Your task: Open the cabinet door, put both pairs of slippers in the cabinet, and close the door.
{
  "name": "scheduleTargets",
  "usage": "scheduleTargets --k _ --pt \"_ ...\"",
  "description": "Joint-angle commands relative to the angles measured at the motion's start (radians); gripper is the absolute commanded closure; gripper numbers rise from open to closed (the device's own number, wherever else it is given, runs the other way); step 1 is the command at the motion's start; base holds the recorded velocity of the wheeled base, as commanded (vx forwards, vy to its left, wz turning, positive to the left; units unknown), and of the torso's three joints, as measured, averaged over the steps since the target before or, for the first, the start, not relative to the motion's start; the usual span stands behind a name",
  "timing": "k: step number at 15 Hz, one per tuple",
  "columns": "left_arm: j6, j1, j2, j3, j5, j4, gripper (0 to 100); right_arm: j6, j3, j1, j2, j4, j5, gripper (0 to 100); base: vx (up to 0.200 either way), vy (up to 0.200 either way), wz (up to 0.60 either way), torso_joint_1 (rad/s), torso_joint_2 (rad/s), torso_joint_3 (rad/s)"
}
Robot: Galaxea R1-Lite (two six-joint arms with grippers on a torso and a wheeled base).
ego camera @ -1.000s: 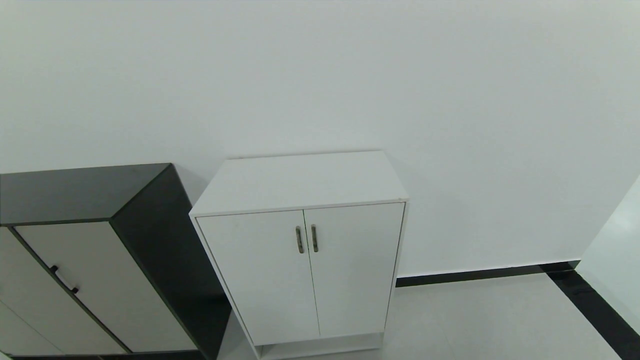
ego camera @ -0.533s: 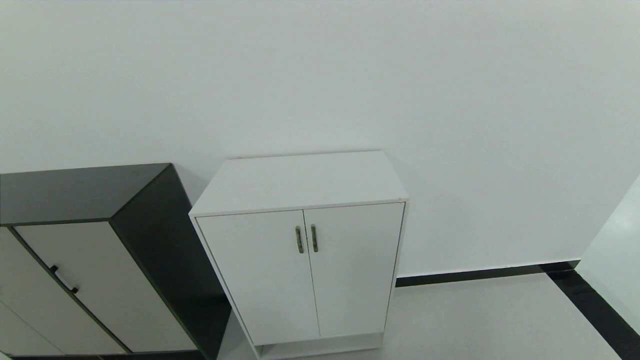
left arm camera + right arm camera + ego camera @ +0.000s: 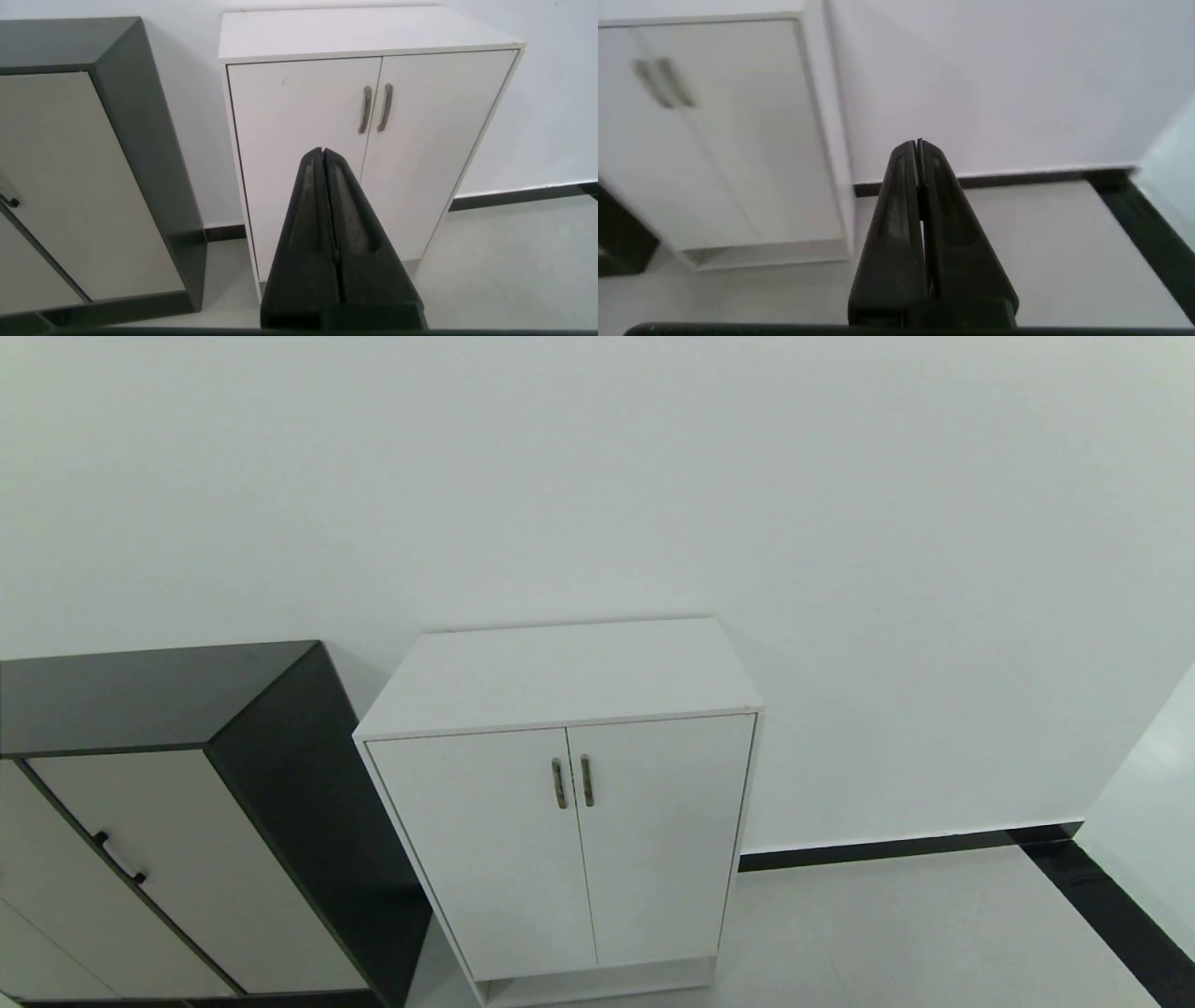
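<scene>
White wall (image 3: 653, 476), pale floor (image 3: 887, 933). White cabinet (image 3: 495, 859) at 6 o'clock in head view, both doors closed. Black cabinet (image 3: 299, 784) at its 9 o'clock. Left gripper (image 3: 324, 163) and right gripper (image 3: 918, 154): clenched, empty.

I can read no lettering, label or number on the white cabinet (image 3: 523, 859) or the wall (image 3: 747, 476).

The white cabinet (image 3: 560, 677) looks matt and smooth, its handles (image 3: 560, 783) metal, the black cupboard (image 3: 140, 695) glossy.
</scene>
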Motion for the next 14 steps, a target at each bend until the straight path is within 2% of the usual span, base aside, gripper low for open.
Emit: scheduleTargets --k 1,5,8,14 --pt "-0.002 0.000 0.000 0.000 0.000 0.000 100 0.006 0.000 0.009 -0.016 0.000 0.005 100 0.000 0.000 0.00 0.000 0.00 0.000" --pt "-0.005 0.000 0.000 0.000 0.002 0.000 100 0.004 0.000 -0.014 0.019 0.000 0.003 100 0.000 0.000 0.00 0.000 0.00 0.000" --pt "-0.005 0.000 -0.002 0.000 0.003 0.000 100 -0.014 -0.001 -0.007 -0.068 0.001 -0.023 100 0.000 0.000 0.00 0.000 0.00 0.000" --pt "0.001 0.000 0.000 0.000 0.000 0.000 100 0.004 0.000 -0.005 -0.068 0.000 0.009 100 0.000 0.000 0.00 0.000 0.00 0.000"
